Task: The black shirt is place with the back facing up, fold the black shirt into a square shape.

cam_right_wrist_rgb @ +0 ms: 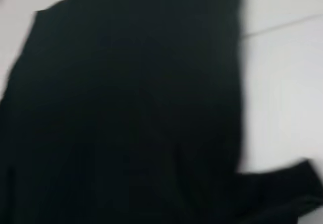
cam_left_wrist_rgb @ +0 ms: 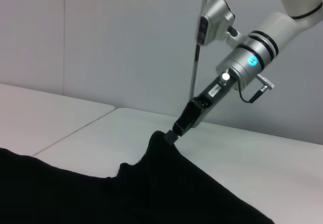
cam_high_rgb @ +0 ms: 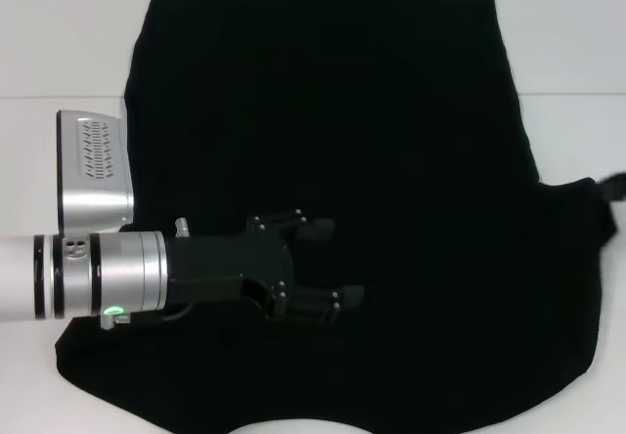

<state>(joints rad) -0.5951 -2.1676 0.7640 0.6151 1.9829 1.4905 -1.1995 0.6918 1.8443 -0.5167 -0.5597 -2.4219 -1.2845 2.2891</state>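
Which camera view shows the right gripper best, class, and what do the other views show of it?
The left wrist view: the right gripper sits at the raised edge of the black shirt, apparently pinching it. The head view shows only a dark tip at the shirt's right edge. The right wrist view shows none of it.

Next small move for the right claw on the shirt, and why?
Probably carry the pinched edge inward over the black shirt. The right claw is shut on a raised peak at its right edge; the left claw hovers open over the middle.
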